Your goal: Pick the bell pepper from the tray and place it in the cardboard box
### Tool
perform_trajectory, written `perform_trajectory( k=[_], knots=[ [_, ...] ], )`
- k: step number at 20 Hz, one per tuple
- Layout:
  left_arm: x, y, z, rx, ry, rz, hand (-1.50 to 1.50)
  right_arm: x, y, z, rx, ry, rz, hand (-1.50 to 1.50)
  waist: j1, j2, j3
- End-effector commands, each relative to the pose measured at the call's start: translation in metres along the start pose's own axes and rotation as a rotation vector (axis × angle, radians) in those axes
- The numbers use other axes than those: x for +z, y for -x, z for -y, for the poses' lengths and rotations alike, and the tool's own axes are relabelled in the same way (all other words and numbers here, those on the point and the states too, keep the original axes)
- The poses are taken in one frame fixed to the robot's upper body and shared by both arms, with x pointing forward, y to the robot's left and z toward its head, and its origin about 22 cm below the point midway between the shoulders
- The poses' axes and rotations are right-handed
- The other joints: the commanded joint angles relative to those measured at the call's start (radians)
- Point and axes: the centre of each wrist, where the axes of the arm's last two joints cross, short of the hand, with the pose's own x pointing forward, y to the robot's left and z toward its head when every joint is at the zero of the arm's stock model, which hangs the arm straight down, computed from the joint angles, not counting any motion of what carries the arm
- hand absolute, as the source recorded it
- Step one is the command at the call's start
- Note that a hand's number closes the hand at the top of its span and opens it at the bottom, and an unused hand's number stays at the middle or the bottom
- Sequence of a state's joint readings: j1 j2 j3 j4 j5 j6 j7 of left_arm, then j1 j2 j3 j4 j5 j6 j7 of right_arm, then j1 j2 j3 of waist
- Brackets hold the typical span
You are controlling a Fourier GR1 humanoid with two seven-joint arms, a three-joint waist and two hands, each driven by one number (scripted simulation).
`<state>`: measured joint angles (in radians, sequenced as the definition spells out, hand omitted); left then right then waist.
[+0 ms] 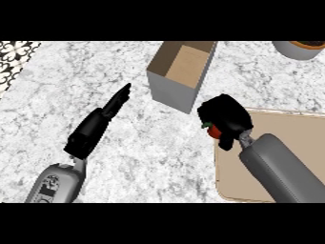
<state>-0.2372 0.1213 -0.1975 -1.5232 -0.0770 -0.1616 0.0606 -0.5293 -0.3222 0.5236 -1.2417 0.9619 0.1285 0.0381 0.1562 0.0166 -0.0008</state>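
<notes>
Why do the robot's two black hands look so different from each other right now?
The right black hand is curled round a red bell pepper at the beige tray's edge; the left black hand holds nothing. The left's fingers stretch straight over the speckled counter; the right's are bunched. Both sit on grey forearms.

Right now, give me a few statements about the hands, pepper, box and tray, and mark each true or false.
1. The right hand is curled round the pepper. True.
2. The pepper lies inside the box. False: it is in the right hand, outside the box, at the tray's left edge.
3. The left hand holds nothing, fingers straight. True.
4. The box lies closed. False: its top is open.
5. The tray is left of the box. False: it lies to the lower right.
</notes>
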Motion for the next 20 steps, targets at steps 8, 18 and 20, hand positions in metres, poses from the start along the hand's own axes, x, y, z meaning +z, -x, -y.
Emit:
perform_trajectory(
  k=[8,18,20],
  knots=[
    [0.005,0.008,-0.006,-0.004,-0.050,-0.038,0.00,0.026,0.030,0.079,0.036,0.162,1.019,1.50,-0.097,0.004,0.007],
    [-0.002,0.000,-0.003,0.010,-0.076,-0.029,0.00,0.072,0.150,0.166,-0.229,0.307,1.177,1.50,-0.105,0.006,0.004],
    [-0.002,-0.002,-0.007,-0.004,-0.064,-0.019,0.00,0.080,0.161,0.173,-0.299,0.281,1.145,1.50,-0.101,0.005,0.003]
  ],
)
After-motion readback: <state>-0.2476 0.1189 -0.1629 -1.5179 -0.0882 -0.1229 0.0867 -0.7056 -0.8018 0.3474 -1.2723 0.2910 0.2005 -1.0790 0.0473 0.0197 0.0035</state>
